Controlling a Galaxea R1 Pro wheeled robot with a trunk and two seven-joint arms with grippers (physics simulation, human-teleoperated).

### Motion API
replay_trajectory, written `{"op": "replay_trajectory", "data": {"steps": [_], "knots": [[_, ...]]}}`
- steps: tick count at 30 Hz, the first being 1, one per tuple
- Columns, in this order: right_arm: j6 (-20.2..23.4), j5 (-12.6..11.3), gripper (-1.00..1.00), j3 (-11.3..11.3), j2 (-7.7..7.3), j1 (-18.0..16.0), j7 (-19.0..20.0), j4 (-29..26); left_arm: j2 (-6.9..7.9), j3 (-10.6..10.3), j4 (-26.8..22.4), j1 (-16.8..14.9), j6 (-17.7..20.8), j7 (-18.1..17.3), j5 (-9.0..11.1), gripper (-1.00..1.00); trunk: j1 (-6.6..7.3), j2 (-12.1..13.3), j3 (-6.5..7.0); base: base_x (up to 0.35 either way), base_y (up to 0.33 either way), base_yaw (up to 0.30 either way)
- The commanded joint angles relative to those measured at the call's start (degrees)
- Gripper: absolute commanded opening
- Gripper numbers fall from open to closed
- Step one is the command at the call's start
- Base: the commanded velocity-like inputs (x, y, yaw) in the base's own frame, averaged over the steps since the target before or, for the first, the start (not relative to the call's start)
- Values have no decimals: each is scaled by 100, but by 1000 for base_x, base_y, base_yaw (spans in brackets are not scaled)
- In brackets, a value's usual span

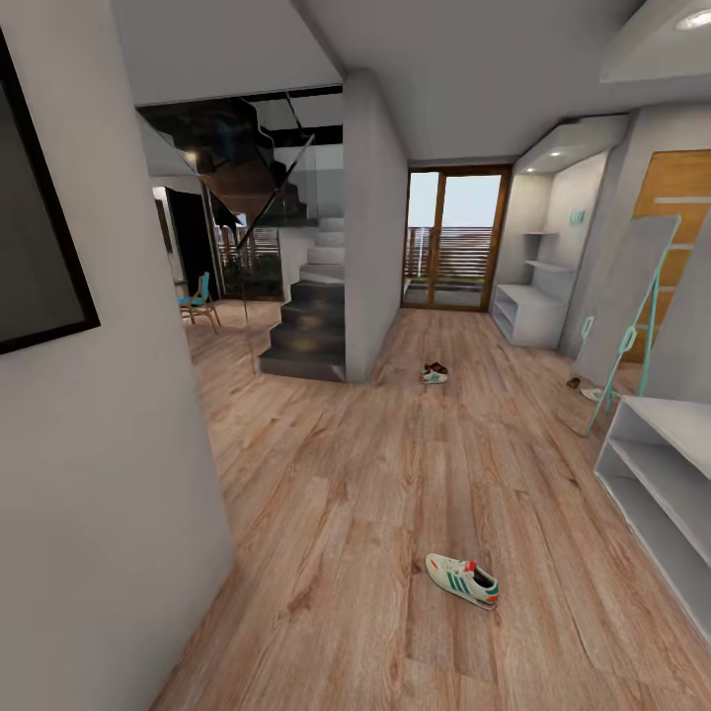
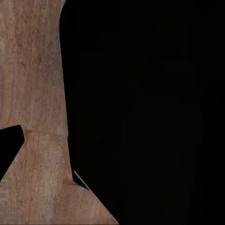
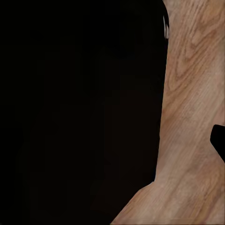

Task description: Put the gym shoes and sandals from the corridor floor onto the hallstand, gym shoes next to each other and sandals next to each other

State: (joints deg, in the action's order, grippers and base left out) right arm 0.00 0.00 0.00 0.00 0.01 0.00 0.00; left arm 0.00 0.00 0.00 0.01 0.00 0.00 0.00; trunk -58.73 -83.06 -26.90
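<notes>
Nearby, gym shoe (image 1: 462, 580) on corridor floor (image 1: 346, 513), no readable writing, gripper states indiscernible.

Entrance corridor of a private home. A wood-plank floor (image 1: 375, 513) runs toward a glazed, wood-framed door (image 1: 456, 237) at the far end. Left of that door, a dark staircase (image 1: 311, 326) with a glass balustrade climbs to an upper level; further left of the door, a room opening shows a teal chair (image 1: 200, 301). Right of the door, a pale hallstand (image 1: 533, 311) stands beneath stepped wall shelves, and nearer the viewer on that same side stands a whitish open-shelf unit (image 1: 662, 484). Loose footwear on the floor, such as a striped sneaker (image 1: 462, 580), confirms domestic use.
</notes>
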Motion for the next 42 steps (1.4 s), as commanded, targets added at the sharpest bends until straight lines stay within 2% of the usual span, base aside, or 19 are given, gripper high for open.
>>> {"op": "replay_trajectory", "data": {"steps": [1, 5, 15, 33, 42], "knots": [[-33, 7, 100, 8, 33, -25, -18, -33, -9, -16, -33, -3, -16, -9, -9, 100, 0, -2, -3, 0, 0, 0], [-52, 8, 100, 8, 141, -26, -18, -161, -9, -17, -55, -2, -17, -9, -9, 100, 0, -2, -3, 0, 0, 0], [-222, 9, 100, 9, 165, -44, -21, -344, -9, -10, -56, -6, -18, -9, -9, 100, 0, -2, -3, 0, 0, 0], [-228, 8, 100, 9, 167, -44, -18, -352, 31, 7, -61, -9, -18, -2, -2, 100, 0, -2, -3, 0, 0, -1], [-228, 9, 100, 9, 167, -44, -18, -352, 50, 9, -62, -5, -25, -8, 6, 100, 0, -2, -1, 0, 0, -160]]}}
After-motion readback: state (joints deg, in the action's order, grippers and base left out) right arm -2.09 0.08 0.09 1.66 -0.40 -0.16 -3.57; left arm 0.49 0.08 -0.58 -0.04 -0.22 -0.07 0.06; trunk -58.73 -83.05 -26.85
